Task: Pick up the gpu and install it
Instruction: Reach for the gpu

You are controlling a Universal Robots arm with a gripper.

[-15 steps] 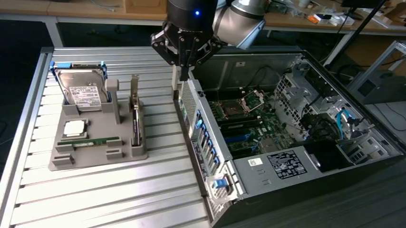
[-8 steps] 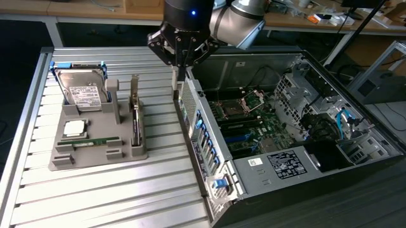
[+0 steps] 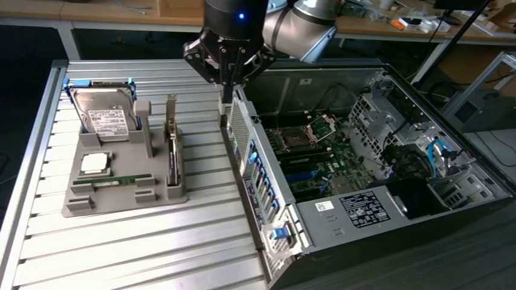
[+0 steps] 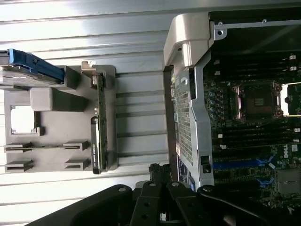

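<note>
Gripper [image 3: 228, 96]: I read the fingers as drawn together with nothing between them. In the exterior view it hangs over the rear top edge of the computer case [image 3: 339, 211]; in the wrist view its black fingertips [image 4: 159, 173] sit just beside the case's perforated rear wall.

Gpu [image 3: 171, 145]: I see it standing on edge in a slot of the grey holder [image 3: 121, 196], silver bracket at the far end. It is untouched and well apart from the gripper. From the wrist camera it is a thin green-and-dark strip [image 4: 100, 127] along the side of the holder [image 4: 70, 117] nearest the case.

Holder's other parts: a hard drive [image 3: 105, 118] with a white label leans in its blue-edged cradle, a square processor chip [image 3: 94, 161] lies flat, and a narrow green memory stick [image 3: 113, 179] lies in front of it.

Case: I see it lying on its side, open, on the exterior view's right, a clear strip of table away from the holder's edge. The motherboard [image 3: 322, 160] is exposed, with the bare CPU socket [image 4: 256, 101] plain to me from the wrist camera.

Table [image 3: 161, 248]: ribbed aluminium slats carry both the holder and the case.
</note>
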